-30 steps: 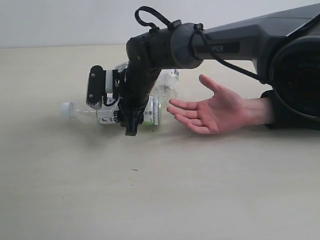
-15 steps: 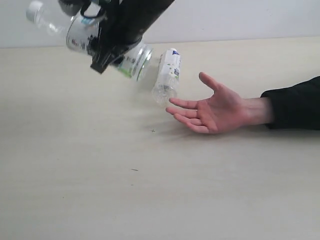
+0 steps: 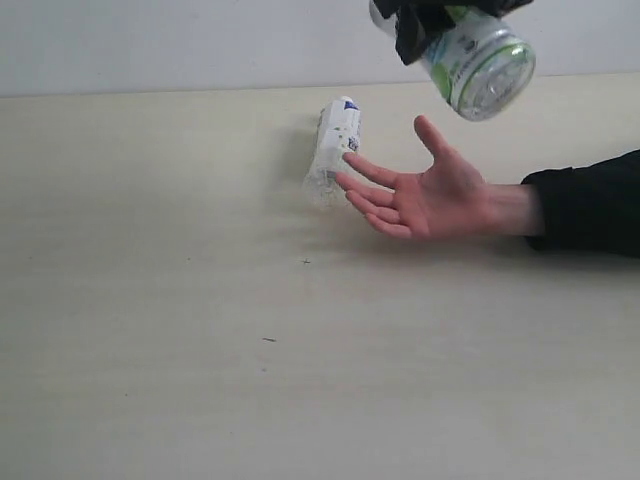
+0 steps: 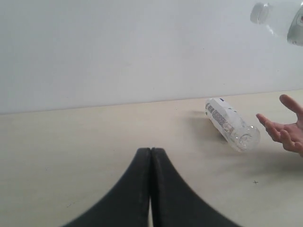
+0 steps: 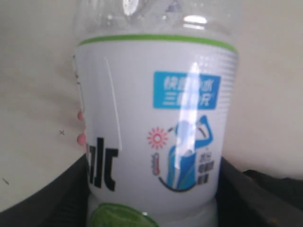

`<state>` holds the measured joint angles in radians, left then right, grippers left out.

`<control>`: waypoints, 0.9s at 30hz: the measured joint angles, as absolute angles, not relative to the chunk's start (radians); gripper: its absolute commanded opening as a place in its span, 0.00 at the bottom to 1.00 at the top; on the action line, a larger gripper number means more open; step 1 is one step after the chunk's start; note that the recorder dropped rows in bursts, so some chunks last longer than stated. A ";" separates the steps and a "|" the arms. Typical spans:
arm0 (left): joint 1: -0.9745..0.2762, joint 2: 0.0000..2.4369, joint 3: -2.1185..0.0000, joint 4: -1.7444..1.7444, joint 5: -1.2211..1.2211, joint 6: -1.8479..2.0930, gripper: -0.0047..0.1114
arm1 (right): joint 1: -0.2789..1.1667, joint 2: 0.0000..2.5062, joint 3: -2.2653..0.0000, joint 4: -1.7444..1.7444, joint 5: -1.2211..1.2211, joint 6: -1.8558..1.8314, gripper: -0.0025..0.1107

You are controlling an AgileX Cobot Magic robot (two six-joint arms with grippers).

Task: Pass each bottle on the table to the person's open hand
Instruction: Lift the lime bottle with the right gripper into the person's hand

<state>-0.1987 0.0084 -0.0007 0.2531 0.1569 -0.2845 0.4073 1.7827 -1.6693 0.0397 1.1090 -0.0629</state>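
My right gripper (image 3: pixel 432 22) is shut on a clear bottle (image 3: pixel 476 58) with a white and green label, held in the air just above the person's open hand (image 3: pixel 432 192). The right wrist view shows this bottle (image 5: pixel 156 123) filling the picture between the dark fingers (image 5: pixel 71 194), with pink fingertips of the hand (image 5: pixel 80 126) behind it. A second bottle (image 3: pixel 336 142) lies on its side on the table (image 3: pixel 200 350), touching or nearly touching the hand's fingertips. My left gripper (image 4: pixel 150 151) is shut and empty, high over the table, well short of the lying bottle (image 4: pixel 232 124).
The person's black sleeve (image 3: pixel 590 200) rests on the table at the right edge. A white wall (image 3: pixel 150 40) runs behind the table.
My right arm lifted the bottle off the table at the left, swung it up and rightward, and now holds it over the palm. The hand rose slightly and shifted toward the lying bottle.
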 measured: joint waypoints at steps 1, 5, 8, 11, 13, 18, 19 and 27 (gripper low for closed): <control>-0.199 0.008 -0.001 0.253 0.157 -0.284 0.04 | 0.405 1.783 -1.649 0.044 1.109 -0.063 0.02; -0.199 0.008 -0.001 0.253 0.157 -0.284 0.04 | 0.403 1.783 -1.536 0.071 1.050 -0.057 0.02; -0.199 0.008 -0.001 0.253 0.157 -0.284 0.04 | 0.403 1.783 -1.467 0.077 0.971 -0.012 0.02; -0.199 0.008 -0.001 0.253 0.157 -0.284 0.04 | 0.403 1.783 -1.409 0.079 0.916 0.037 0.02; -0.199 0.008 -0.001 0.253 0.157 -0.284 0.04 | 0.403 1.783 -1.373 0.079 0.904 0.070 0.02; -0.199 0.008 -0.001 0.253 0.157 -0.284 0.04 | 0.403 1.783 -1.287 0.078 0.876 0.097 0.02; -0.199 0.008 -0.001 0.253 0.157 -0.284 0.04 | 0.403 1.783 -1.264 0.078 0.859 0.098 0.02; -0.199 0.008 -0.001 0.253 0.157 -0.284 0.04 | 0.403 1.783 -1.162 0.079 0.722 0.101 0.11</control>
